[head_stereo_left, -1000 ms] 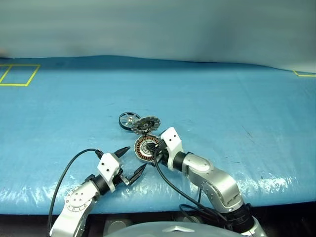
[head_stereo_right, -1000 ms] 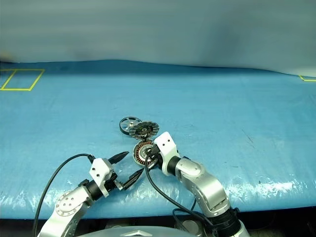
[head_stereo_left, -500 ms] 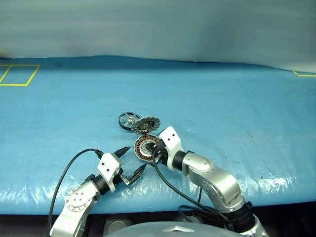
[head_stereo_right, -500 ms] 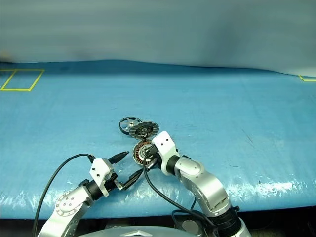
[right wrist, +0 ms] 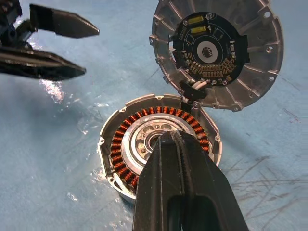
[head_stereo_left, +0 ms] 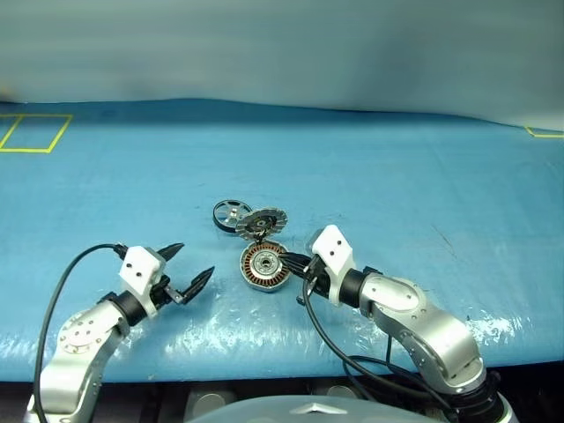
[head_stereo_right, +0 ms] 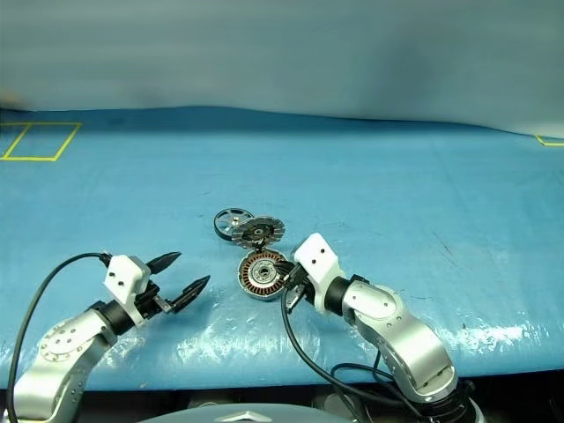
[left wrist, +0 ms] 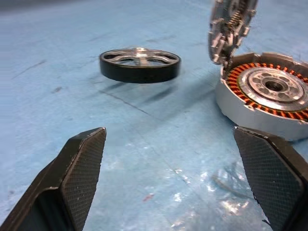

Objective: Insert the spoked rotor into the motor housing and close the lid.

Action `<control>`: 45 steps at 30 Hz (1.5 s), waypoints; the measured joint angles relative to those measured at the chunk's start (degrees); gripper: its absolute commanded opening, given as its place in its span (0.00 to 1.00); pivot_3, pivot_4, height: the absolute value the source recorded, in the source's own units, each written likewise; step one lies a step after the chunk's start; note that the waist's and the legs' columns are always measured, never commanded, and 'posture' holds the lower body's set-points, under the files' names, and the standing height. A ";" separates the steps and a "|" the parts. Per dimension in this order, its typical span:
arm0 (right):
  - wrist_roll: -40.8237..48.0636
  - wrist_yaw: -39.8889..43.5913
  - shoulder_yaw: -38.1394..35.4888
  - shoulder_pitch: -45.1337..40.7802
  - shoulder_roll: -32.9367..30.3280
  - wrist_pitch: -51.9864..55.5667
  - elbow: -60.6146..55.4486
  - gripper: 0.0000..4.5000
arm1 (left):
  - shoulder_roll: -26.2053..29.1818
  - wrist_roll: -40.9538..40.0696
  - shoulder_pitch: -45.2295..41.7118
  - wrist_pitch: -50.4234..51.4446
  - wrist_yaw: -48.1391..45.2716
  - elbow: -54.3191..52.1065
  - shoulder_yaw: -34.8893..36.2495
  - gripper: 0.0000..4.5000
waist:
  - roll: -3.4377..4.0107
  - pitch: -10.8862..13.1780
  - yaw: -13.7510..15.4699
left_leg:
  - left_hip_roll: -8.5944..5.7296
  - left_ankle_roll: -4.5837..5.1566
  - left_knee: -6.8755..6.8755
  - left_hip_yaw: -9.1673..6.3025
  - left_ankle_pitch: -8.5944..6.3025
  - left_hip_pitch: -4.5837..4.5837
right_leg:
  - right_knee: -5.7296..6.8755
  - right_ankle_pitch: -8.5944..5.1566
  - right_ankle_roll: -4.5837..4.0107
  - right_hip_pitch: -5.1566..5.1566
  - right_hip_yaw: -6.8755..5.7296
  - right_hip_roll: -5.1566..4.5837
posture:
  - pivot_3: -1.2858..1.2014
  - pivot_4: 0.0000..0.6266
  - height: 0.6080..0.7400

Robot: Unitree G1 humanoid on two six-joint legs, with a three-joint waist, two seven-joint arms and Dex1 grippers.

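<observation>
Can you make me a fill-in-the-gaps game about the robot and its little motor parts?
1. The lid of the motor housing stands ___.
2. The spoked rotor lies on the ___ table cover.
3. The left gripper is ___.
4. The right gripper is ___.

Missing words: open; blue; open; shut

Black-rimmed spoked rotor (head_stereo_left: 231,213) lies beside upright open lid (head_stereo_left: 263,220) hinged to copper-wound motor housing (head_stereo_left: 264,267).

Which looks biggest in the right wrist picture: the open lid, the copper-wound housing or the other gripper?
1. The lid and the motor housing look about alike, so no ranking between them.
2. The left gripper, farther off, looks smallest.
</observation>
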 measured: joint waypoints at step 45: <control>-9.02 -4.05 0.80 18.40 9.14 -29.87 12.84 0.01 | -4.32 33.99 -80.62 -18.53 -46.83 81.68 -33.77 1.00 | -0.26 0.24 0.09 | -0.04 0.01 0.08 -0.18 0.01 -0.13 | 0.14 0.16 0.34 0.03 -0.04 0.09 | 0.52 0.24 1.00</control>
